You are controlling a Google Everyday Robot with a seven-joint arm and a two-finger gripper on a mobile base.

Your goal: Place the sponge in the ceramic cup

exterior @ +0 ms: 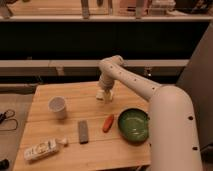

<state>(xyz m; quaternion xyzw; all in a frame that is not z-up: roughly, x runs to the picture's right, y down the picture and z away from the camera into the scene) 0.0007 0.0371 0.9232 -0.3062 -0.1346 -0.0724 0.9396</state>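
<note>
The sponge point(83, 131) lies near the front edge of the desk point(70, 90), outside the cup point(58, 106) by the left edge, so lifting and placing it are left; the gripper point(104, 95) hangs near the back edge, and it is spread

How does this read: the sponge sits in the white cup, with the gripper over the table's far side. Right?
Wrong: the camera view shows the sponge lying on the table near the cup, not inside. The gripper is over the far side.
</note>
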